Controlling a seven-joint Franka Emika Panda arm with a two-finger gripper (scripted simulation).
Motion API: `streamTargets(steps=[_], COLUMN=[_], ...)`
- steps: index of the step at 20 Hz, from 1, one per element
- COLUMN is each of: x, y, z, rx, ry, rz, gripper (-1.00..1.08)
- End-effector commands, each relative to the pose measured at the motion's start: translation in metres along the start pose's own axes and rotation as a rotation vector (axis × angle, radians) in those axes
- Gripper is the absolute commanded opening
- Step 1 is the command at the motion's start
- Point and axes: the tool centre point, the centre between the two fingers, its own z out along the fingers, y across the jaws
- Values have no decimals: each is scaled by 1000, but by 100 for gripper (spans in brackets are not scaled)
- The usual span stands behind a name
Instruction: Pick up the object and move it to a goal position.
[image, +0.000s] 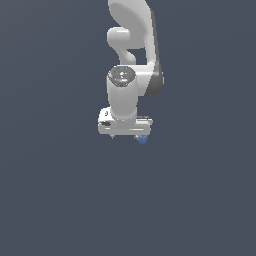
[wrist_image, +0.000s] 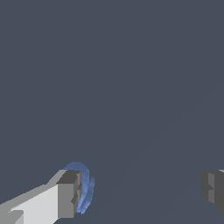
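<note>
The object (wrist_image: 86, 189) is a small blue lumpy item lying right against the inner side of one finger (wrist_image: 66, 195), which hides part of it. The other finger (wrist_image: 214, 189) stands far from it, with a wide gap between. My gripper (wrist_image: 142, 192) is open and nothing is clamped. In the exterior view, the white hand hangs over the flat grey ground, its gripper (image: 127, 135) pointing down. The object (image: 143, 139) peeks out as a blue dot under the end of the hand on the exterior view's right.
The white arm (image: 132, 50) rises behind the hand toward the top of the exterior view. Plain dark grey ground (image: 60, 200) surrounds it on all sides.
</note>
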Motion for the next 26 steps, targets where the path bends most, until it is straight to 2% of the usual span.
streamTargets(steps=[1, 14, 20, 26], x=[-7, -65, -78, -78], y=[-10, -75, -85, -85], z=[7, 53, 61, 63], rx=[-2, -11, -11, -11], ry=[2, 23, 27, 26], rz=[-25, -203, -236, -236], gripper=[100, 100, 100, 100])
